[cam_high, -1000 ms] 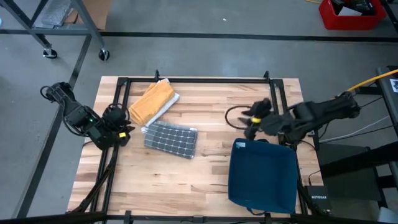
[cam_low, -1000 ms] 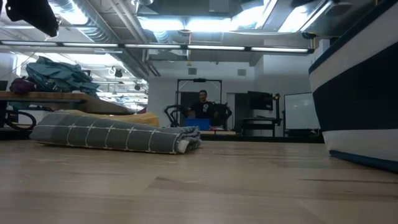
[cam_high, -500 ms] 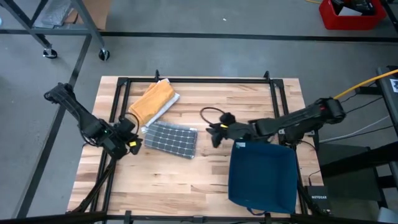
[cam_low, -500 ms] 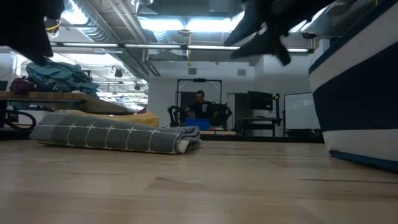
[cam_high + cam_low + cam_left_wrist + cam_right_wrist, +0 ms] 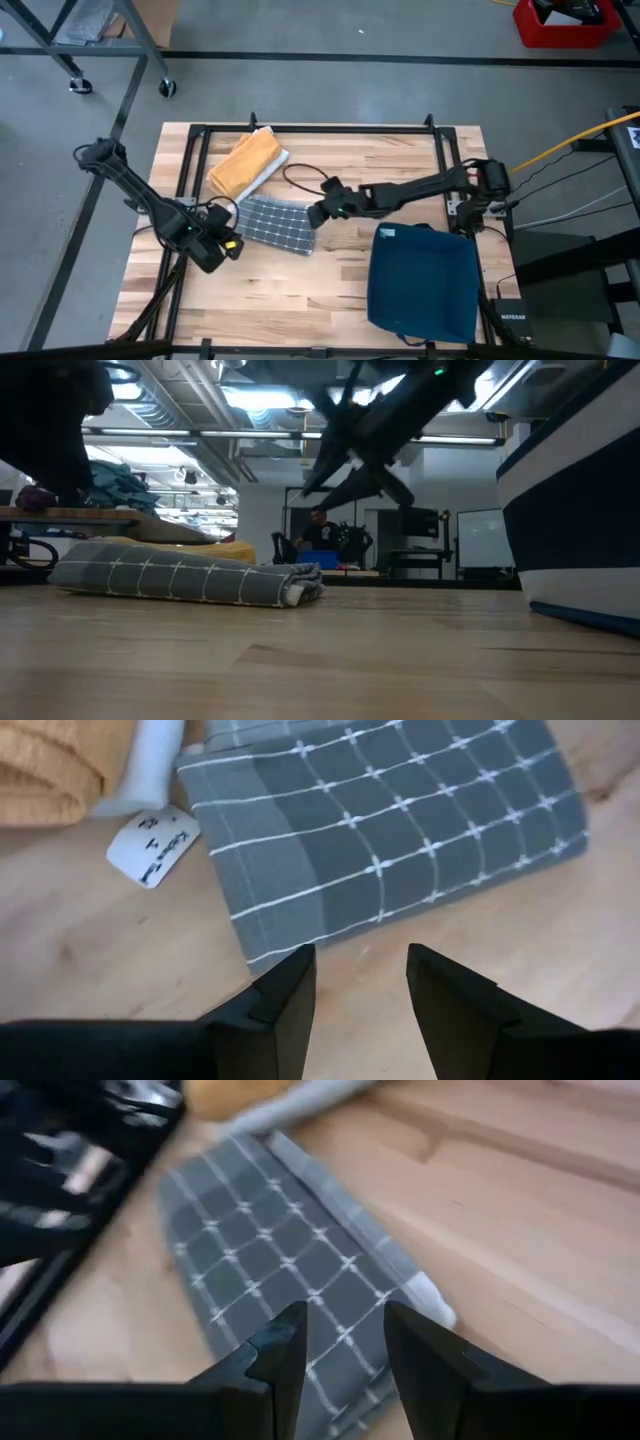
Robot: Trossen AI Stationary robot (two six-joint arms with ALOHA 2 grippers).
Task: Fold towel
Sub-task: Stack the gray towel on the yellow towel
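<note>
The grey checked towel (image 5: 275, 224) lies folded flat on the tabletop (image 5: 330, 275), just beside an orange towel (image 5: 244, 164) and well apart from the blue bin (image 5: 422, 282) at the right. Both arms are closing on it from opposite ends: the left gripper (image 5: 222, 247) sits at its near-left corner, the right gripper (image 5: 320, 212) over its right edge. Both pairs of jaws stand apart and hold nothing.

To do this step well, each gripper should come down on its own end of the towel and pinch only the top layer at a corner, not the whole stack. The two arms then need to lift together, so the cloth rises level and does not drag along the wood. The left one should stay clear of the white tag (image 5: 150, 845) and of the orange towel's edge, which lie close to its corner.

The left wrist view shows the hem and the layered fold at the towel's corner, with the tag lying loose on the wood; the high view shows none of that. The right wrist view shows a pale rolled edge (image 5: 425, 1295) on the right side, probably an inner layer peeking out, though it is blurred. The low view alone shows how thick the towel (image 5: 185, 572) sits, and a person (image 5: 318, 532) seated far behind.
</note>
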